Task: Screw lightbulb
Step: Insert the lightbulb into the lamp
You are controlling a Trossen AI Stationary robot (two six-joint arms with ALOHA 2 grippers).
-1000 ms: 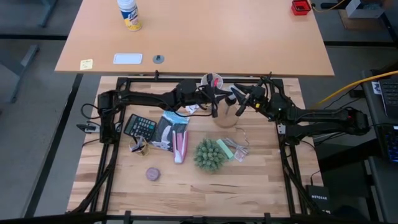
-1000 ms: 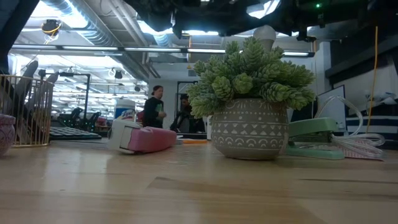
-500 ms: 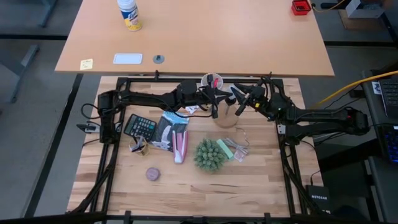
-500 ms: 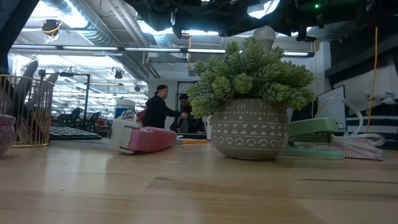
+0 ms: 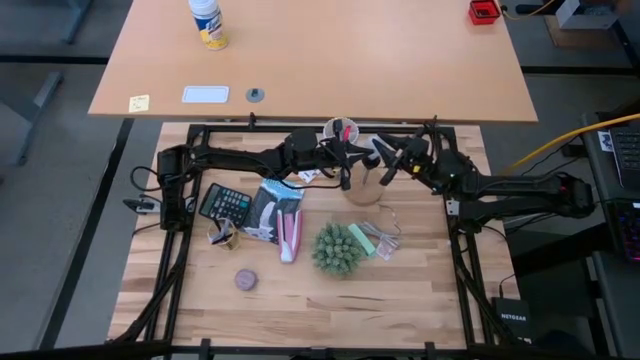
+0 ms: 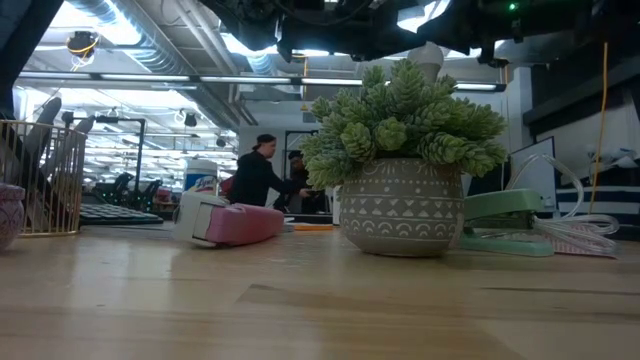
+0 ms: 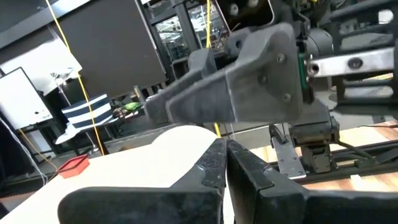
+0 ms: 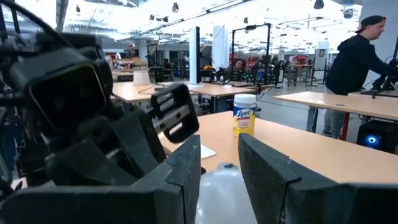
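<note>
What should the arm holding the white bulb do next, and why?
Probably lower it slowly, turning as it goes. The right gripper holds the lightbulb between its fingers at the back of the table, above the wooden disc. The left gripper is shut close beside it. From these views I cannot tell whether the bulb has met the socket.

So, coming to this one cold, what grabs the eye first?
The two dark arms meeting at the table's far edge: the right hand grips the white lightbulb over the wooden disc, with the shut left hand close beside it. Nearer the front, a spiky green potted plant sits mid-table.
</note>
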